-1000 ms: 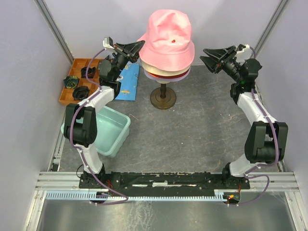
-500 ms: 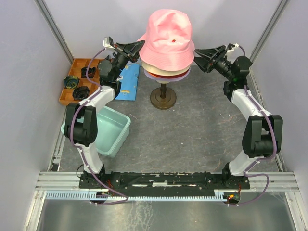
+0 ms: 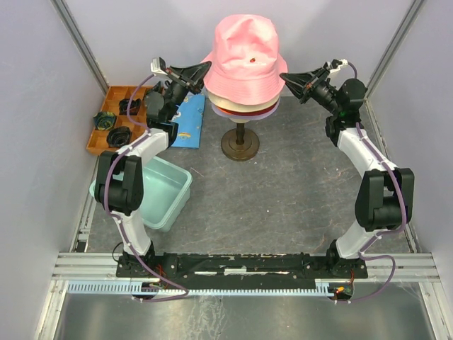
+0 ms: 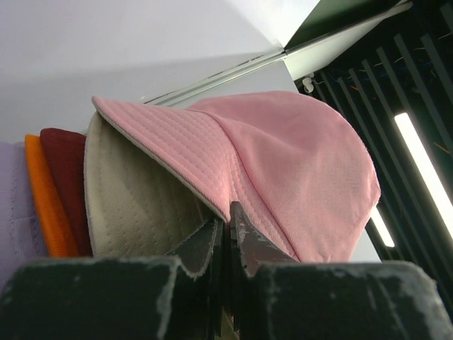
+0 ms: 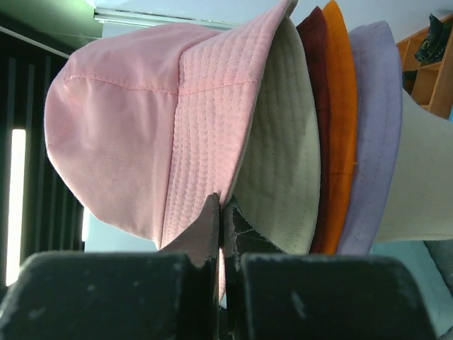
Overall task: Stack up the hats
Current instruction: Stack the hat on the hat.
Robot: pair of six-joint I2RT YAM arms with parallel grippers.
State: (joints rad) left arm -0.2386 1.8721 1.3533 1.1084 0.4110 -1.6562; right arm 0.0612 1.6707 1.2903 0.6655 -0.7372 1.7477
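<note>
Now the pink hat [image 3: 248, 53] tops the stack on the mannequin stand [image 3: 239, 144], over the cream hat [image 5: 283, 142], dark red hat [image 5: 315, 85], orange hat [image 5: 340, 127] and lavender hat [image 5: 375, 127]. Left claw [image 3: 206, 68] and right claw [image 3: 286, 78] each clamp tight on its brim.

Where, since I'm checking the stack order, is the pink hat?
Top view, far centre: the pink hat tops the stack, over the cream hat, brim pinched by the left gripper and right gripper.

The hats [image 3: 244, 108] sit stacked on the mannequin head [image 5: 425, 163], its stand [image 3: 240, 144] at the far middle of the table [image 3: 283, 191]. The left gripper [image 3: 204, 69] pinches the brim of the topmost hat [image 3: 248, 49] from the left, the right gripper [image 3: 287, 78] from the right — folded cloth [image 3: 187, 120], tray [image 3: 117, 90] and tub [image 3: 180, 195] lie left of the stand.
</note>
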